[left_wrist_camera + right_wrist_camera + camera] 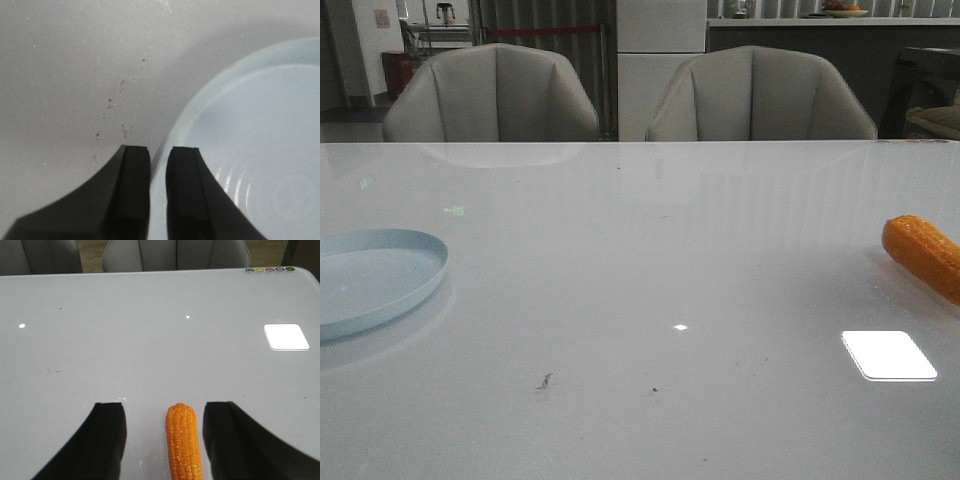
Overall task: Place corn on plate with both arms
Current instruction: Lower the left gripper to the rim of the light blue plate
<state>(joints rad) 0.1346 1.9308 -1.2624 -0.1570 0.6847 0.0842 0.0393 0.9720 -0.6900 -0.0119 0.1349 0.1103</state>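
Table (640, 280): smooth, glossy grey-white top, mirroring lights and chair backs; a few dark specks and faint scuffs just ahead of the left gripper (159, 165). Plate (260, 140): pale blue, plastic-looking, smooth with a soft sheen, faint moulded rings; its rim lies between the nearly closed left jaws. Corn (184, 442): orange, glossy, plastic-like, pebbled with rows of kernels, on the table beyond the wide-apart jaws of the right gripper (165, 440). Fingers (107, 440): black, matt. Chairs (492, 95): grey, smooth, leather-like upholstery.

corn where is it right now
The corn lies on the white table at the front view's right edge, beyond the open right gripper fingers.
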